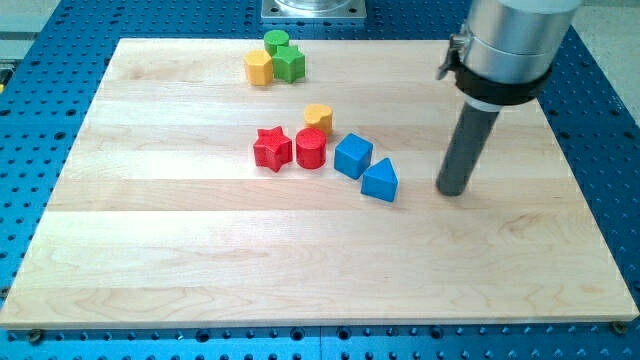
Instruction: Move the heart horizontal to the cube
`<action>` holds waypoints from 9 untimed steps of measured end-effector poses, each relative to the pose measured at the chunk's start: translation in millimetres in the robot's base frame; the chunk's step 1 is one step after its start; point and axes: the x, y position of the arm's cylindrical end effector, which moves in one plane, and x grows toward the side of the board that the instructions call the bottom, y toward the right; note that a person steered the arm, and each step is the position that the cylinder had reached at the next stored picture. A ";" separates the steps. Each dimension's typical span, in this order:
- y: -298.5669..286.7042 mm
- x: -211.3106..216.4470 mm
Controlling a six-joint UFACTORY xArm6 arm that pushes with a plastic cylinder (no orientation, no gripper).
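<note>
One small yellow heart [318,115] sits just above the blue cube [353,156].

Blue perforated base [600,150] under wooden board [300,260]

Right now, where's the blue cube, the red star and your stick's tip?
blue cube [353,155], camera view, on its top face.
red star [272,147], camera view, on its top face.
my tip [452,190], camera view, at the rod's very end.

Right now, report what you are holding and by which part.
Nothing is held. My tip stands free on the board, to the view's right of the blue triangle, touching no block.
</note>
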 end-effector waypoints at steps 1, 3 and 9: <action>-32.9 9.6; -14.0 -78.8; -117.8 -98.3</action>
